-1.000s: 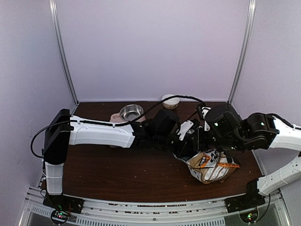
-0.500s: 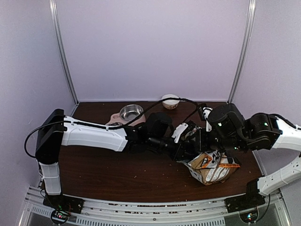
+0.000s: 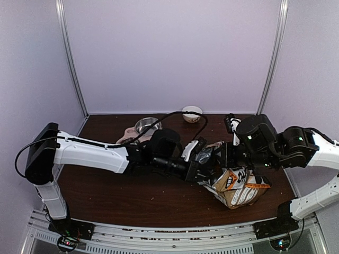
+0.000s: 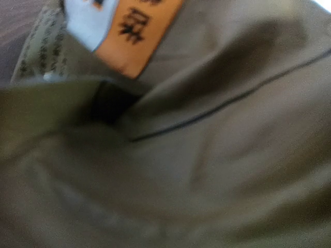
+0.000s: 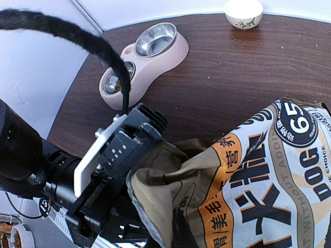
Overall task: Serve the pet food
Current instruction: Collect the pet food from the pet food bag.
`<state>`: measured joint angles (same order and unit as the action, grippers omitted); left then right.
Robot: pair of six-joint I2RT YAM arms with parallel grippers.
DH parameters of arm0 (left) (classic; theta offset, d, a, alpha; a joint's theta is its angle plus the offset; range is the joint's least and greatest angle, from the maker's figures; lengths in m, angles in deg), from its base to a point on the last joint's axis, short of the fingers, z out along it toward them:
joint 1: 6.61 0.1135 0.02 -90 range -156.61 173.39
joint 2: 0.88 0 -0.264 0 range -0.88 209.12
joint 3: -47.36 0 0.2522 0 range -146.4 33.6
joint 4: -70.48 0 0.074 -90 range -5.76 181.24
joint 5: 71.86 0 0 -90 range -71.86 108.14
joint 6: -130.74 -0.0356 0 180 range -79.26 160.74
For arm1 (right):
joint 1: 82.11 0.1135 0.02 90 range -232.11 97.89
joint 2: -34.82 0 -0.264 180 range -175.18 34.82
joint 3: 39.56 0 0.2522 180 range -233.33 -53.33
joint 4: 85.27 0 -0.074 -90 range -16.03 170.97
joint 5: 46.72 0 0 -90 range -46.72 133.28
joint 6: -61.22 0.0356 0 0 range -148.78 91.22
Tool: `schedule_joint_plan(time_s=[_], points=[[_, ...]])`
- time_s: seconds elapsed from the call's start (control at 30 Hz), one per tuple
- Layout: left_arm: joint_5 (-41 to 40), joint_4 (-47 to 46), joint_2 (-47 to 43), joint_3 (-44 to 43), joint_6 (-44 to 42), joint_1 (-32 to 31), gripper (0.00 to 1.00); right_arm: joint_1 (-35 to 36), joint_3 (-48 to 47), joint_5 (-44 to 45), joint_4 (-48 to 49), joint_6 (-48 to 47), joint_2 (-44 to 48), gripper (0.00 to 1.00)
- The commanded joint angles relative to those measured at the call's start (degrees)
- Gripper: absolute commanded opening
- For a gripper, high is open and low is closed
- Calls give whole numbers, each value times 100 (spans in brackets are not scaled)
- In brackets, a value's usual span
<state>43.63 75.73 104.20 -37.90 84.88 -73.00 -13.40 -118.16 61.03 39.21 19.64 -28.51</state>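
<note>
The dog food bag (image 3: 238,186) lies slumped on the dark wood-grain table (image 3: 132,196). It is a crumpled, glossy sack printed in white, kraft brown and orange, with heavy black lettering and a round black badge.

The left gripper (image 3: 205,159) is pushed into the bag's open mouth from the left. Its fingers are buried in the folds, so I cannot tell whether they are open or closed. Its wrist camera is filled with blurred, olive-grey creased lining, and an orange label strip (image 4: 139,31) shows at the top.

The right gripper (image 3: 226,154) sits at the bag's upper edge with its jaws pressed fully together, pinching the folded rim.

The kibble cannot be seen; the bag's interior is hidden behind the lining and the left arm's black wrist.

Beyond the bag to the left stands a smooth pink plastic double-bowl feeder (image 5: 173,51) with two shiny steel cups. Well beyond the bag, by the back wall, is a small round cream ceramic bowl (image 5: 243,11). A fuzzy black cable (image 5: 77,33) arcs over the feeder.
</note>
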Motion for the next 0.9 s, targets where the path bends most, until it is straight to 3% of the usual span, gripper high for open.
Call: schedule_joint_plan(time_s=[0.0, 0.4, 0.87], points=[[293, -915, -406, 424, 1106, 172, 0, -27, -39, 53, 563, 44, 146, 0], [-168, -1486, -1032, 1110, 1973, 405, 0, -50, -46, 63, 528, 34, 163, 0], [-427, -2046, -2021, 1965, 2321, 534, 0, -56, -25, 120, 484, 51, 223, 0]])
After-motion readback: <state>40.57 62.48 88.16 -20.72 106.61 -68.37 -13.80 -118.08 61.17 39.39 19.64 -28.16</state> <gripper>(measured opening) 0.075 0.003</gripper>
